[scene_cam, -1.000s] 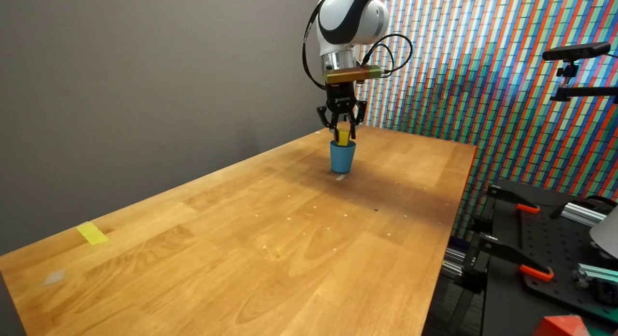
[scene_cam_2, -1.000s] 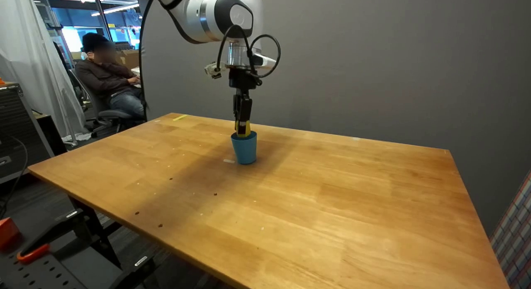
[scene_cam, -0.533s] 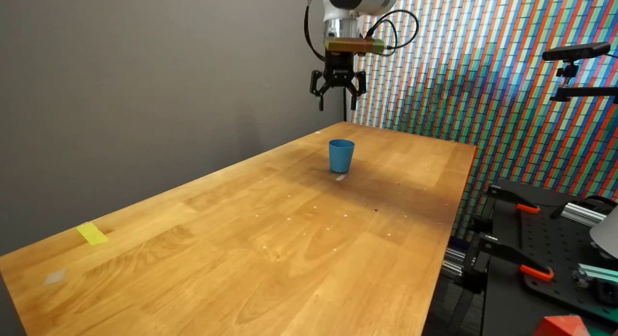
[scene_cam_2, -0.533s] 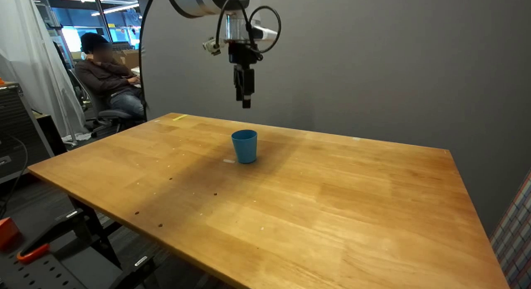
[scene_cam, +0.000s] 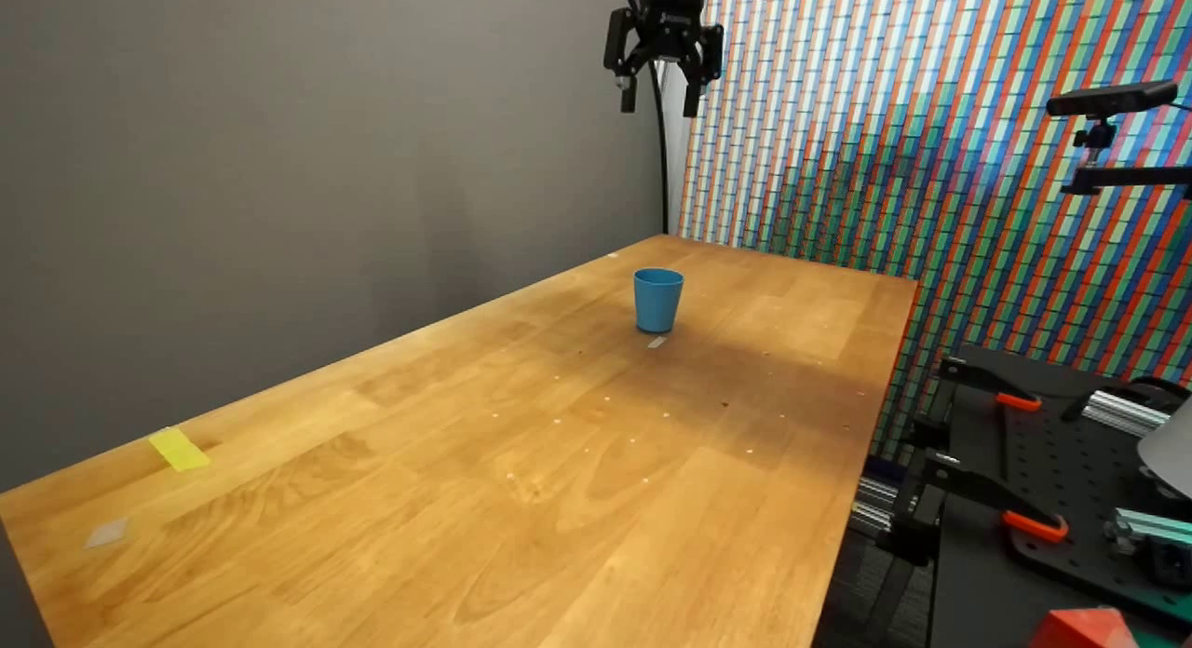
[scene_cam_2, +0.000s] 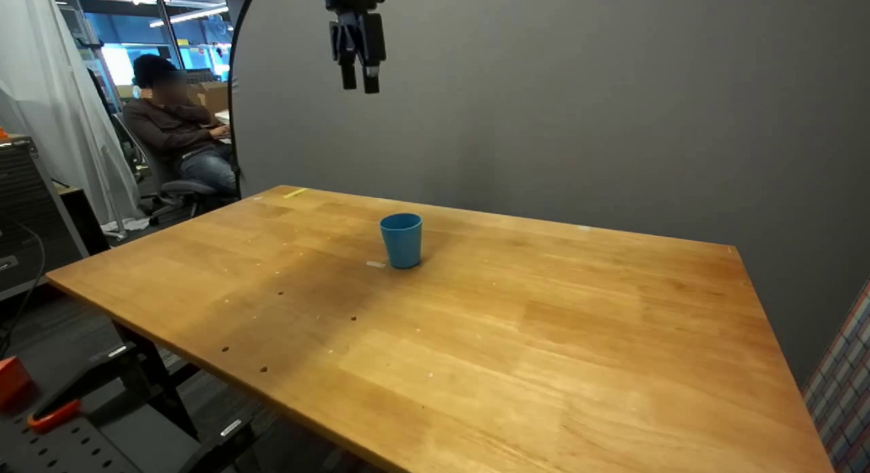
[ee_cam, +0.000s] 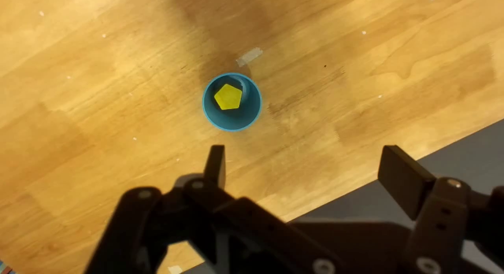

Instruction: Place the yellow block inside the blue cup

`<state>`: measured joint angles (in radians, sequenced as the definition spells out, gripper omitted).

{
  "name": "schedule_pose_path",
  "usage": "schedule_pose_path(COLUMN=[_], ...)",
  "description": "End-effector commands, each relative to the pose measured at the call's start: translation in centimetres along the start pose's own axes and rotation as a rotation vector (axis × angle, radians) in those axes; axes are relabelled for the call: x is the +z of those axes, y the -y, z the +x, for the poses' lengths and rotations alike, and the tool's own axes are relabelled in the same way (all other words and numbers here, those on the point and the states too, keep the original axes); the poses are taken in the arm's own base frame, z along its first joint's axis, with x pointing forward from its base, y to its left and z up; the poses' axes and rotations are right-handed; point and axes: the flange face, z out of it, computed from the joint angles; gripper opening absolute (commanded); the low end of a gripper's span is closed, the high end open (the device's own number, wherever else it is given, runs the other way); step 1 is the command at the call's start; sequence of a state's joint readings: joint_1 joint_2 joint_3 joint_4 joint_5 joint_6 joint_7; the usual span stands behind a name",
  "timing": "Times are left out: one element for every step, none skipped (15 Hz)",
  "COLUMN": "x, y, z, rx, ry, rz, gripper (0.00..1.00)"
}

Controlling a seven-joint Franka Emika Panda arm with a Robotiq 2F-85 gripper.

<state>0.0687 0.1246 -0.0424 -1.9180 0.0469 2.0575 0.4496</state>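
Wrist view: block [ee_cam: 228, 97] inside cup [ee_cam: 241, 118].

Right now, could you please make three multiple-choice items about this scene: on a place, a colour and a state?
1. Where is the yellow pentagonal block?
A) On the floor
B) Inside the blue cup
C) On the cup's rim

2. Which colour is the tape strip near the cup?
A) Whitish
B) Red
C) Black

3. In what state is the gripper?
A) Shut on the block
B) Shut, holding nothing
C) Open

Right letters:
1 B: the wrist view, looking down into the cup, shows it there.
2 A: it looks pale in the wrist view.
3 C: its fingers stand wide apart, holding nothing.
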Motion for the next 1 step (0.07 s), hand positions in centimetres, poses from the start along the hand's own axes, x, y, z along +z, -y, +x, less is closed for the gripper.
schedule_pose_path(x=[0.76], y=[-0.14], z=[0.27], rx=[0.004], ry=[0.01], rz=[-0.006], gripper=[1.0])
